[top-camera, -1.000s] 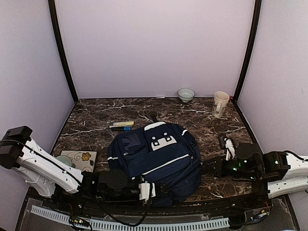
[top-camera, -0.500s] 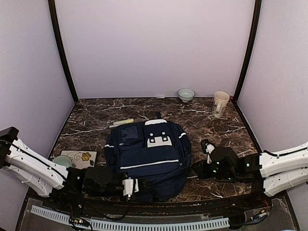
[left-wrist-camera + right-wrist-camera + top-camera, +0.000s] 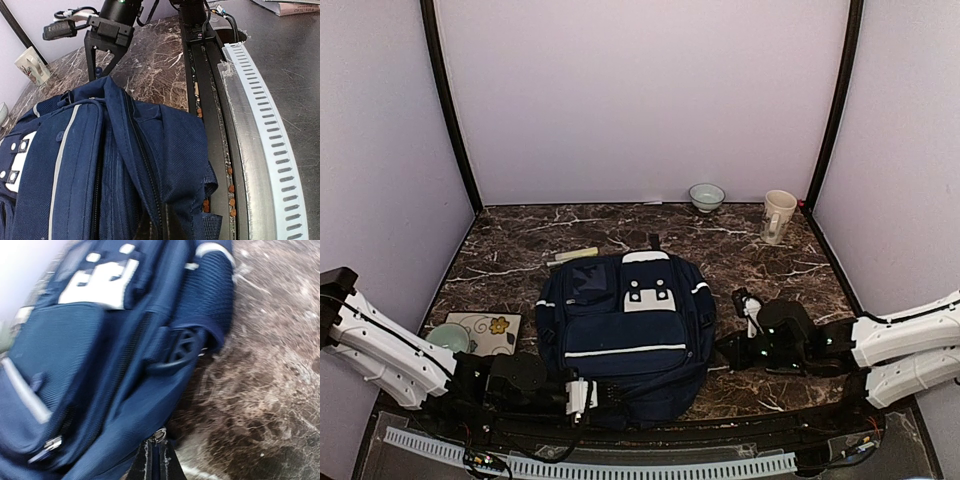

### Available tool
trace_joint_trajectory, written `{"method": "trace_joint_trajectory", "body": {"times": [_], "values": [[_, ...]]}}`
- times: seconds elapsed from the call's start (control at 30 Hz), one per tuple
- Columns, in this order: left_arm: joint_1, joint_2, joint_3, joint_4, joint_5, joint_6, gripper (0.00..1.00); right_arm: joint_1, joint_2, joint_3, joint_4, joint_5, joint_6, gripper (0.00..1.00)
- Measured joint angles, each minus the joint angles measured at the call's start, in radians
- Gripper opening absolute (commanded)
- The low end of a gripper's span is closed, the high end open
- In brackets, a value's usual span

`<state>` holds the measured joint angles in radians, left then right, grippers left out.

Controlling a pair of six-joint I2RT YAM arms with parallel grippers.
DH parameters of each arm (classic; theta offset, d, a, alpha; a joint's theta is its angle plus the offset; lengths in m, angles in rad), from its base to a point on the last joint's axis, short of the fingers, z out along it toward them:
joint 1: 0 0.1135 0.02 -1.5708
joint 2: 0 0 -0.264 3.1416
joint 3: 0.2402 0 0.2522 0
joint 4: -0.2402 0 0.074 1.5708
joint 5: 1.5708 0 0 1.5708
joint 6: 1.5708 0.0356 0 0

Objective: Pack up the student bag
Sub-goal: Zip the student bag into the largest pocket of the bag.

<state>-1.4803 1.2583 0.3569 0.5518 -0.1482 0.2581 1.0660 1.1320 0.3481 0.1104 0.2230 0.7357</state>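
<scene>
The student bag (image 3: 625, 335) lies flat at the center of the top view. The left gripper (image 3: 592, 394) pinches its lower edge, and the right gripper (image 3: 154, 450) is clamped narrowly on its right side.

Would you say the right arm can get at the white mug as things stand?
Probably not yet: the right hand is shut on the student bag and must let go first; the table towards the mug looks bare.

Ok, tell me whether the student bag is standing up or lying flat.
The student bag lies flat on the table, front up: its white patch and front pockets face the overhead camera.
</scene>
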Motion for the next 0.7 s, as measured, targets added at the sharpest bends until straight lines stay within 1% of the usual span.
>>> {"method": "trace_joint_trajectory", "body": {"times": [0.17, 0.2, 0.23, 0.27, 0.3, 0.33, 0.37, 0.43, 0.53, 0.6, 0.7], "values": [[-0.002, 0.026, 0.011, 0.019, 0.007, 0.000, 0.00, 0.018, -0.140, -0.010, -0.053, -0.081, -0.032, 0.00], [-0.002, 0.029, 0.015, 0.020, 0.009, 0.000, 0.00, 0.026, -0.162, -0.011, -0.070, -0.090, -0.033, 0.04], [-0.002, 0.032, 0.019, 0.023, 0.011, 0.000, 0.00, 0.033, -0.180, -0.011, -0.084, -0.094, -0.035, 0.15], [-0.002, 0.034, 0.021, 0.027, 0.013, 0.000, 0.00, 0.037, -0.197, -0.013, -0.100, -0.094, -0.035, 0.30], [-0.002, 0.036, 0.022, 0.028, 0.015, 0.000, 0.00, 0.039, -0.209, -0.014, -0.111, -0.088, -0.030, 0.49], [-0.002, 0.039, 0.024, 0.029, 0.019, -0.001, 0.00, 0.040, -0.227, -0.017, -0.129, -0.072, -0.028, 0.64], [-0.002, 0.043, 0.026, 0.027, 0.024, -0.001, 0.00, 0.041, -0.237, -0.018, -0.139, -0.061, -0.021, 0.75], [-0.002, 0.054, 0.035, 0.023, 0.035, -0.002, 0.00, 0.041, -0.255, -0.018, -0.168, -0.025, -0.014, 0.88], [-0.002, 0.077, 0.060, 0.004, 0.058, -0.006, 0.00, 0.039, -0.269, -0.018, -0.207, 0.017, -0.003, 0.99], [-0.002, 0.099, 0.084, -0.016, 0.080, -0.009, 0.14, 0.032, -0.273, -0.016, -0.224, 0.029, 0.000, 1.00], [-0.001, 0.132, 0.124, -0.050, 0.138, -0.019, 0.40, 0.016, -0.259, -0.001, -0.228, 0.032, 0.002, 1.00]]}}
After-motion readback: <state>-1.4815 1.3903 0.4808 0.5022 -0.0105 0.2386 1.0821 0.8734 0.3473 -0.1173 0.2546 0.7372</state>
